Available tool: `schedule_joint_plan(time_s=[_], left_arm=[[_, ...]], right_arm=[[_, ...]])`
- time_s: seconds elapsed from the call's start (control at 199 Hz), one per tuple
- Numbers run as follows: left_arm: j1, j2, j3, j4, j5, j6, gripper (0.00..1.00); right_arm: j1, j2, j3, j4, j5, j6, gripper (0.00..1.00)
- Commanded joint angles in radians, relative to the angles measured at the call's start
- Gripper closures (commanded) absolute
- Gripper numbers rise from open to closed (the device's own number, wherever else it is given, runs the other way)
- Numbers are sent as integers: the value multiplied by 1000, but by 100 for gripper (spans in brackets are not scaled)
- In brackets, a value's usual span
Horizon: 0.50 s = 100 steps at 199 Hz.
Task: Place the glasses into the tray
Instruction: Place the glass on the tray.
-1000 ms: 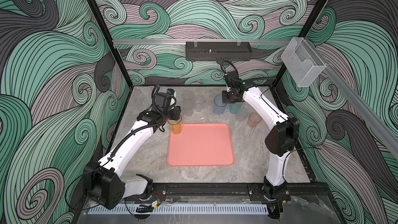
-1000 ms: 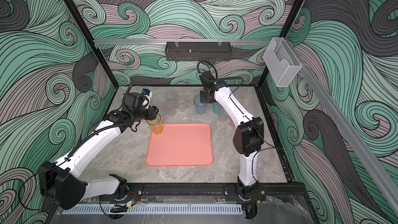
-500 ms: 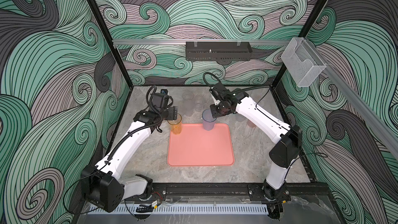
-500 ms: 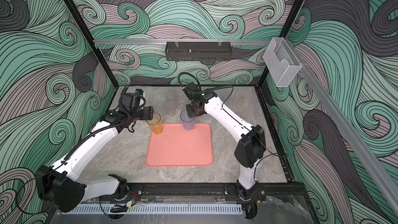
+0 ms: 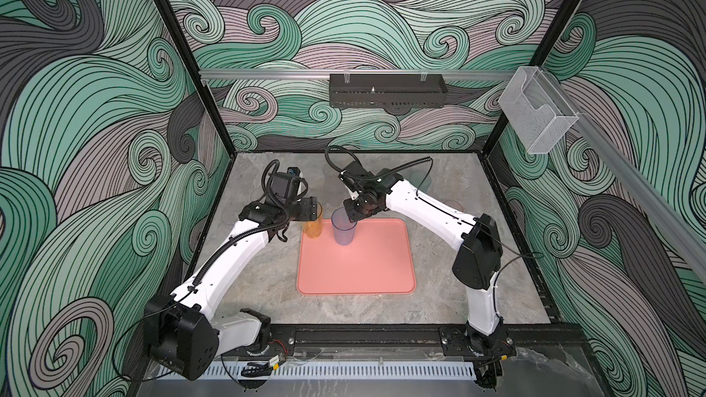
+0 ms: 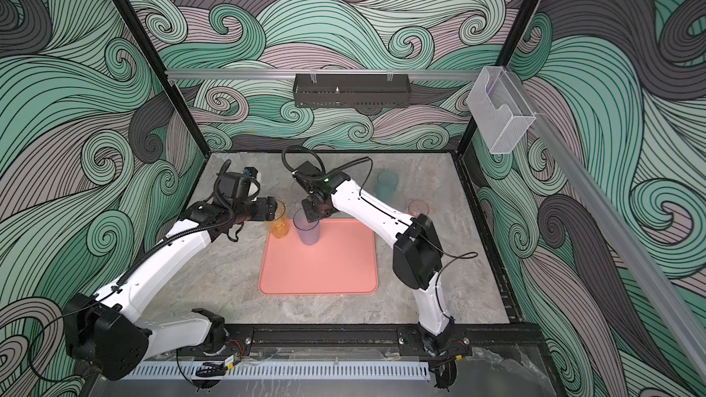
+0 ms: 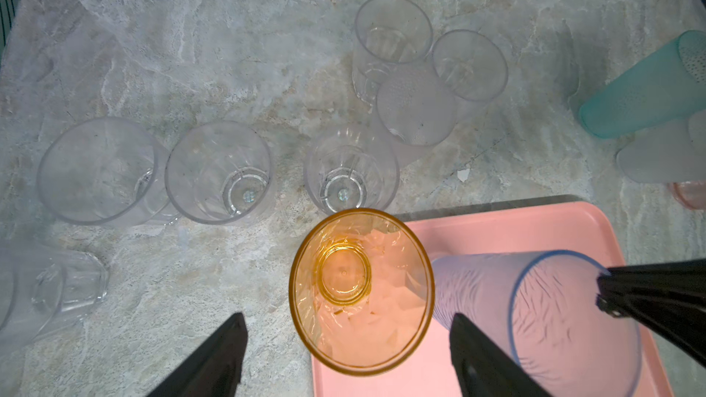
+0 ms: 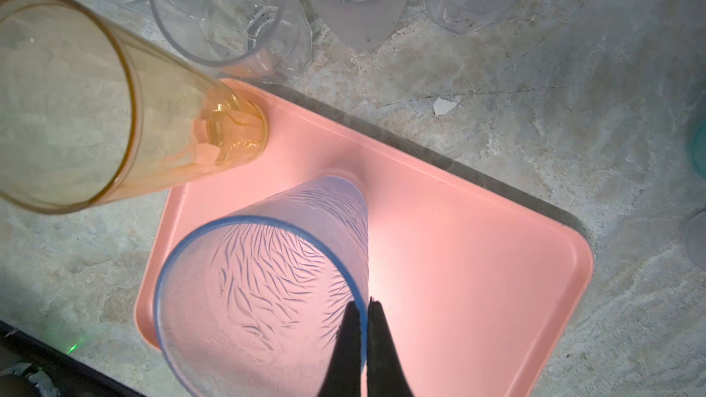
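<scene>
The salmon-pink tray (image 5: 363,269) (image 6: 324,269) (image 7: 515,231) (image 8: 458,242) lies mid-table. A tall amber glass (image 5: 314,225) (image 6: 279,223) (image 7: 361,292) (image 8: 95,108) stands upright in its far left corner. My left gripper (image 5: 311,210) (image 7: 347,318) is open, with a finger on each side of the amber glass, clear of it. Beside that glass is a blue-violet glass (image 5: 344,229) (image 6: 306,229) (image 7: 535,299) (image 8: 267,261), upright with its base low over the tray. My right gripper (image 5: 349,215) (image 8: 365,303) is shut on its rim.
Several short clear glasses (image 7: 217,173) stand behind the tray. A teal glass (image 6: 386,184) (image 7: 645,97) and a short reddish glass (image 6: 417,208) stand at the back right. A black basket (image 5: 387,95) and a clear box (image 5: 535,112) hang on the walls.
My right arm carried the blue-violet glass from the back of the table to the tray, beside the amber glass. My left gripper opened off the amber glass.
</scene>
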Motion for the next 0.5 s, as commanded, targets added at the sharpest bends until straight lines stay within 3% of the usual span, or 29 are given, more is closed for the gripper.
schedule_joint_plan(time_s=[0.0,0.496], left_arm=[[8,-34,-6,32,16,-2,14],[7,-37,-35,53,5,-3,14]], right_arm=[[2,18,53,9,27,-27,100],[1,111,143,10,43,-72,98]])
